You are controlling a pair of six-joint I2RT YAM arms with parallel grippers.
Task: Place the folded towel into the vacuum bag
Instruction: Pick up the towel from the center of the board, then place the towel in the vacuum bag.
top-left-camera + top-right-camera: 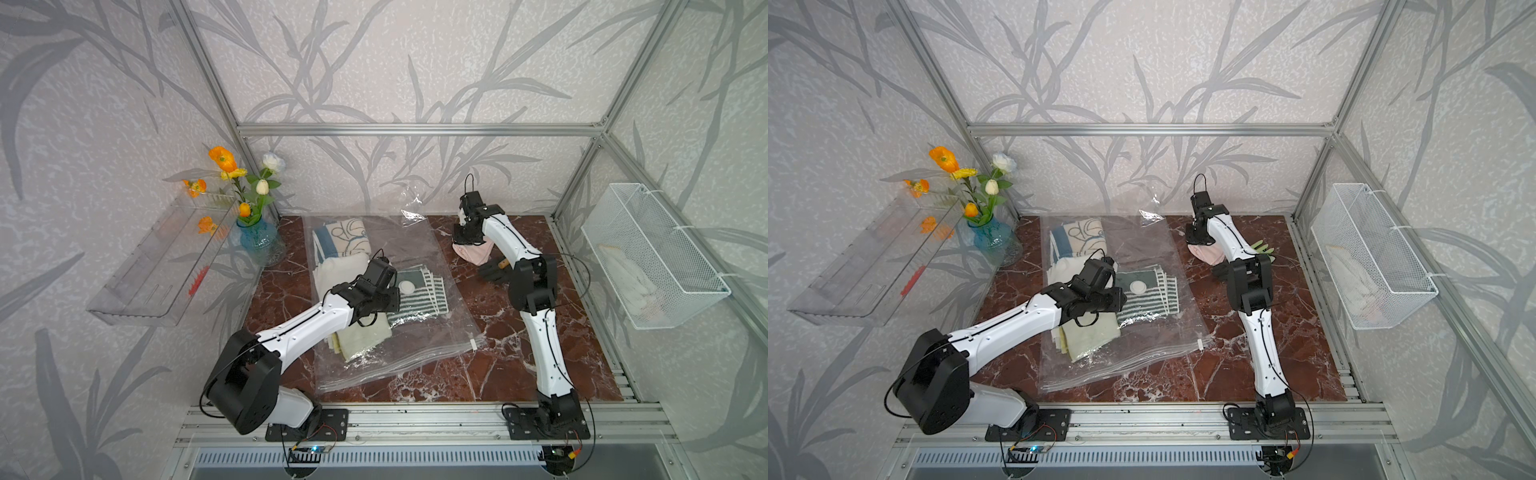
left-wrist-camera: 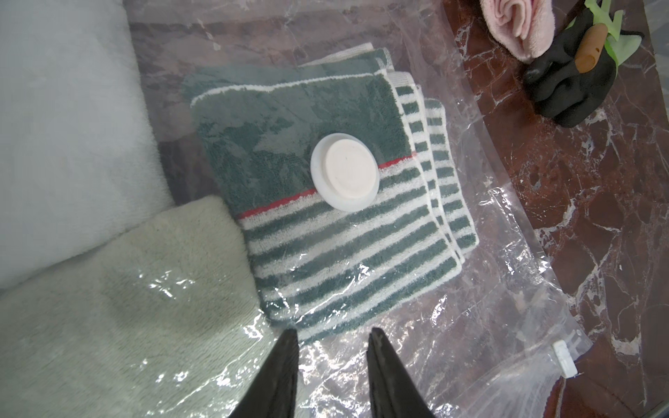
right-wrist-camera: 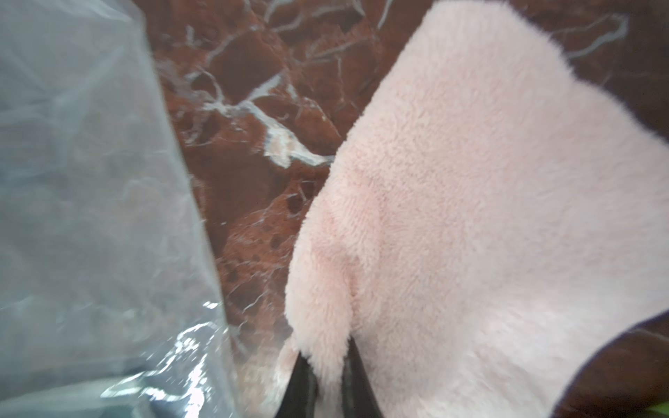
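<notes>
Two white-and-black robot arms reach over a reddish-brown marbled table [image 1: 498, 374]. One large clear crinkly plastic vacuum bag [image 1: 415, 249] lies flat on the middle of it. The bag has one small white round valve [image 2: 344, 172] on its upper face. Its zip strip runs along the edge nearest the arms' bases and carries one white slider clip [image 1: 473, 344].

The task's folded towel [image 3: 470, 217], fluffy and pale pink, sits on the bare table just beside the bag's far right side, outside it. The right tool [image 3: 327, 356] has its two fingers pressed together on a fold at the towel's edge, pinching the cloth. That hold probably serves to lift the towel as one bundle without it unfolding.

The left tool [image 2: 333, 331] hangs low over the bag with its two fingers spread. Only plastic film shows in the gap, and I cannot tell whether the tips touch it. The tool seems placed to steady the slippery bag or to raise its top layer.

Four other towels lie under the film inside the bag:
- one green-and-white striped towel [image 2: 325, 235]
- one pale sage towel [image 2: 126, 307]
- one white towel [image 2: 65, 126]
- one cream towel with blue and dark line patterns [image 1: 340, 239]

One black rubbery glove [image 2: 572, 90] lies right beside the pink towel.
</notes>
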